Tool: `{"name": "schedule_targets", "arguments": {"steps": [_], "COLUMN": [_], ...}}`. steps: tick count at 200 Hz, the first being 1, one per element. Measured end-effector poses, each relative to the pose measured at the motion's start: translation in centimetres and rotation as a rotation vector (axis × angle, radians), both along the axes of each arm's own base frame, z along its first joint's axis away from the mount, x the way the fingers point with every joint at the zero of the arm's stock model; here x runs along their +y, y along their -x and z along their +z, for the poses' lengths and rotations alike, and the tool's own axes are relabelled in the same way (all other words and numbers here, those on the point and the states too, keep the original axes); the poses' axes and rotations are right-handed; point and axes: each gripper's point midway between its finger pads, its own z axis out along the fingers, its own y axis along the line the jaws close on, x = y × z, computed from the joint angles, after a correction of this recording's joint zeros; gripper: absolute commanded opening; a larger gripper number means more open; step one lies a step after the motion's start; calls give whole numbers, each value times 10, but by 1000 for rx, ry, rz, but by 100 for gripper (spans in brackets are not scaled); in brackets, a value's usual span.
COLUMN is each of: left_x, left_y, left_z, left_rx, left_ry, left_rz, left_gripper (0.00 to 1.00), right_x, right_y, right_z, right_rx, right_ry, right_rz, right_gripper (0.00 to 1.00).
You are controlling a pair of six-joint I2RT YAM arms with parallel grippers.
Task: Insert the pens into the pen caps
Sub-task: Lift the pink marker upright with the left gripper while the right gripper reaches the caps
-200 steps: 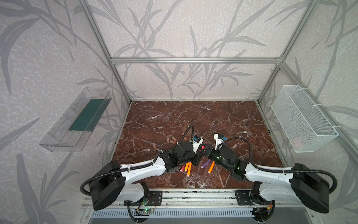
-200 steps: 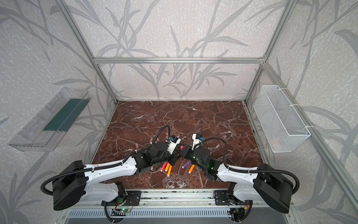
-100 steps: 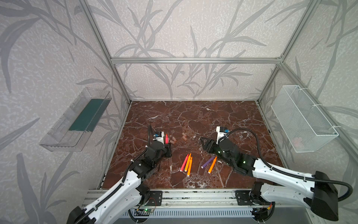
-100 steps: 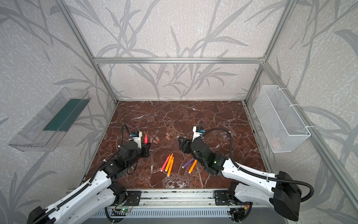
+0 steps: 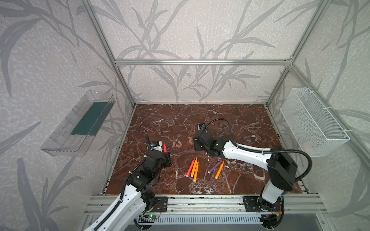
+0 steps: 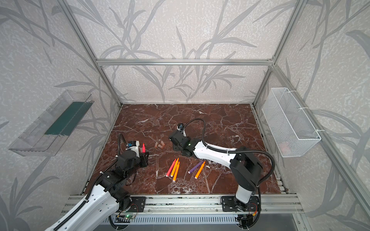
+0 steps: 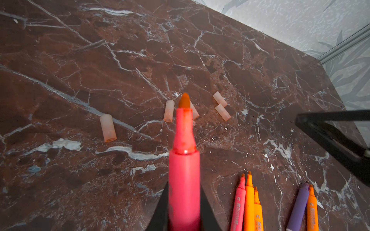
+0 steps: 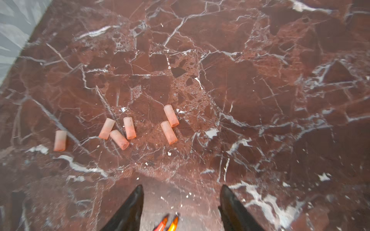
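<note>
My left gripper (image 7: 184, 186) is shut on a pink-red pen (image 7: 184, 160), whose orange tip points toward the pen caps (image 7: 168, 111). In both top views that pen (image 5: 165, 148) stands up from the left gripper (image 6: 143, 155) at the left of the table. Several pale peach pen caps (image 8: 129, 128) lie loose on the marble. My right gripper (image 8: 182, 187) hangs open and empty just short of them, beside the caps (image 5: 190, 141) in a top view. Two orange pens (image 5: 193, 167), a pink one (image 5: 190, 168), a purple one (image 5: 215, 167) and another orange one (image 5: 219, 170) lie near the front.
The marble table (image 5: 230, 124) is boxed in by an aluminium frame with a rail (image 5: 200, 200) along the front. A clear plastic tray (image 5: 80, 124) hangs on the left wall. A white wire basket (image 5: 312, 122) hangs on the right wall.
The two grippers were close together over the lying pens. My left arm has drawn back to the left with the pink-red pen. My right gripper has moved away toward the caps.
</note>
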Motion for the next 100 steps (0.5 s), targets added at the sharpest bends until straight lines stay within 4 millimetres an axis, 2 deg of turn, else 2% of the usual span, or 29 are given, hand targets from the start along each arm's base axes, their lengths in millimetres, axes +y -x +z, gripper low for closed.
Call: {"name": "schedule_targets", "arguments": {"steps": [25, 50, 100], "left_x": [-2, -4, -4], "left_y": [1, 1, 1], "left_z": [1, 3, 1], "left_rx": [-1, -5, 1], "left_ry": [12, 19, 18], "left_rz": [-12, -19, -22], "left_gripper": [0, 0, 0], "right_x": [17, 31, 45], "right_y": [-27, -47, -55], "right_z": [-28, -47, -70], "right_rx": [36, 62, 98], "right_ry": [97, 147, 200], "right_rz": [33, 77, 183], "right_gripper": [44, 42, 42]}}
